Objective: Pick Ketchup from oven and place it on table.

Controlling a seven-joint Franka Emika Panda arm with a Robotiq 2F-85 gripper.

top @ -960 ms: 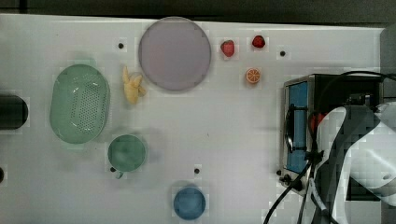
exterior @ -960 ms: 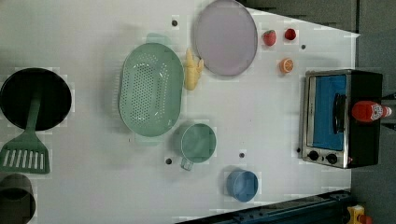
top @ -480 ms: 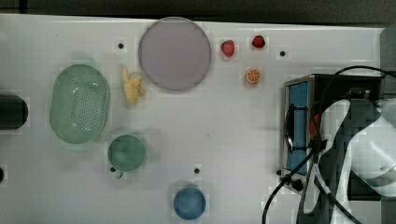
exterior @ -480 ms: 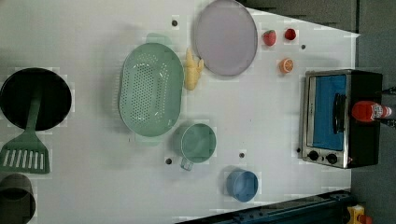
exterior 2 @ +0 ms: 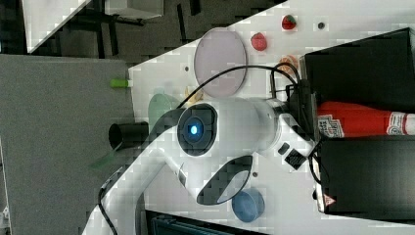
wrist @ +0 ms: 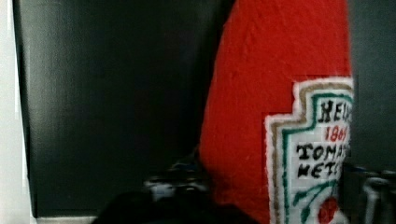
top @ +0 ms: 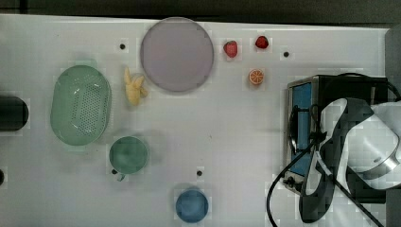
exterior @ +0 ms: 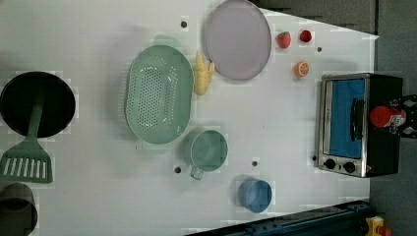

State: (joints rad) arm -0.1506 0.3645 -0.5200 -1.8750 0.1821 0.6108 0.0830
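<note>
- The white robot arm [top: 364, 142] hung right over the black-topped, silver-framed toaster oven [exterior: 344, 123], which sat at the far right of the large white tabletop [top: 236, 142] in the top view.
- And there was the small red ketchup squeeze bottle [exterior: 385, 117] with its white shield label, on the oven's black top, behind the blue-tinted glass door with its dark handle.
- The black gripper [exterior: 407, 118] was right up at the bottle, with dark parts of it on either side of the label in the left view.
- Whether it had actually taken hold of the bottle, I could not tell.
- In the wrist view the red body and the label were very close, with the oven's black top behind them.
- Out on the tabletop, well apart from the oven, sat a round lilac plate [top: 176, 54], with a yellow toy banana bunch [top: 134, 88] just beside it on the top view's left.
- Two small red strawberries [top: 231, 48] and [top: 261, 42] lay to the top view's right of the plate, with an orange half [top: 256, 76] near them.
- A pale green oval colander [top: 80, 111], a green mug [top: 128, 154] and a blue cup [top: 191, 205] stood further off.
- At the left view's left edge, a green slotted spatula [exterior: 27, 162] rested with its handle across a black round pan [exterior: 37, 103].
</note>
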